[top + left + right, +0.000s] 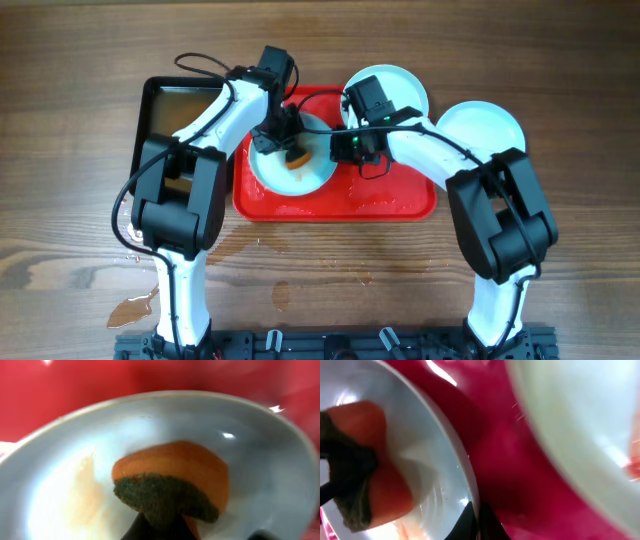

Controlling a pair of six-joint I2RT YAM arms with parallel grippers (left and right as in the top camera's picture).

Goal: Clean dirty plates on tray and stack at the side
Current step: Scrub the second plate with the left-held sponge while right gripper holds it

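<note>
A pale plate [300, 172] lies on the left part of the red tray [400, 205]. My left gripper [290, 150] is shut on an orange sponge with a dark green scrub side [172, 485] and presses it on this plate [260, 460], beside a faint orange smear [85, 490]. My right gripper [345, 148] is shut on the plate's right rim [470, 485]; the sponge also shows in the right wrist view [365, 460]. A second plate [400, 85] lies at the tray's back right edge. A third plate [485, 128] lies on the table right of the tray.
A black pan [160, 100] stands left of the tray, partly under my left arm. Water puddles [130, 310] lie on the wooden table at the front left. The red tray floor [520, 460] is wet.
</note>
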